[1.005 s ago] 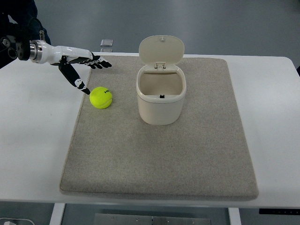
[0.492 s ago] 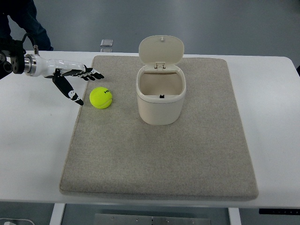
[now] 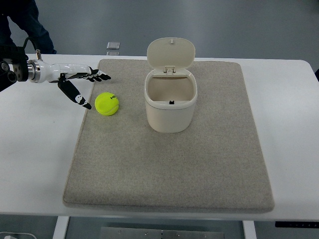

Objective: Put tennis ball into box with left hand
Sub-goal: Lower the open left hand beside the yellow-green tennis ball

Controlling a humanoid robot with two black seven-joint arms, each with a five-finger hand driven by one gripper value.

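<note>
Tennis ball [image 3: 106, 103], yellow-green with dark print on top, sits on the grey mat [image 3: 169, 169] near the mat's left edge, toward the far side of the table. Just to its left hangs the left hand [image 3: 79, 82], its white forearm coming in from the left edge of the picture. The fingers [image 3: 97, 76] are spread and straight, pointing right above the mat's far-left corner, while the thumb [image 3: 76, 94] angles down toward the ball. The thumb tip comes close to the ball's left side, but a small gap seems to separate them; from this steep view it is hard to be sure how high the hand is above the surface. The hand holds nothing.

To the right of the ball, apart from it, stands the cream box [image 3: 171, 101], upright on the mat, with its hinged lid [image 3: 171, 53] tipped back and open. Its inside looks bare apart from a small dark mark at the near rim.

The mat lies on a white table [image 3: 40, 159]. Beyond the table's far edge, a small grey object [image 3: 113, 46] lies on the floor, and a person's dark sleeve [image 3: 22, 22] shows in the upper-left corner.
</note>
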